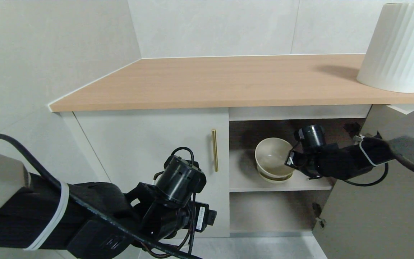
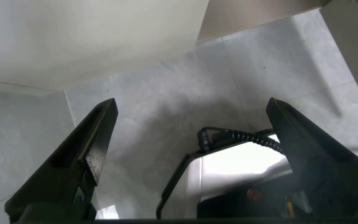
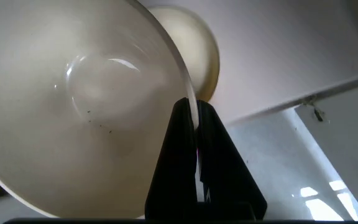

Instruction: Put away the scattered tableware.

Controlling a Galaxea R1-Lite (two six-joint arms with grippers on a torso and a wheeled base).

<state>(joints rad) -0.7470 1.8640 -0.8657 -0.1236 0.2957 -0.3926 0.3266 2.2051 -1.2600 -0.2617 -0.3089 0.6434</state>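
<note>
Finding: your right gripper (image 1: pixel 290 160) is closed on the rim of a cream bowl (image 1: pixel 271 156), one finger inside and one outside. In the right wrist view the finger (image 3: pixel 188 155) pinches only a thin edge. The bowl is inside the open cabinet, above the middle shelf (image 1: pixel 243 183). It is tilted toward the room and sits over a second bowl (image 1: pixel 275 177) that stands on that shelf. Whether the two bowls touch cannot be confirmed.

Left gripper (image 2: pixel 191 112): wide open, holding nothing, low in front of the closed cabinet door (image 1: pixel 149 158).

Risks, as judged:
- If you release at this tilt, the bowl could rock or slide off the lower one and roll toward the shelf's front edge.
- The rim pinch is narrow, so a knock against the lower bowl may twist the bowl in the grip.
- If you press down before levelling, you may push the lower bowl along the shelf.
- On withdrawal, the inner finger could catch the rim and drag the bowl out.
- The right arm passes close to the open door (image 1: pixel 372 216), so watch for contact there.
</note>
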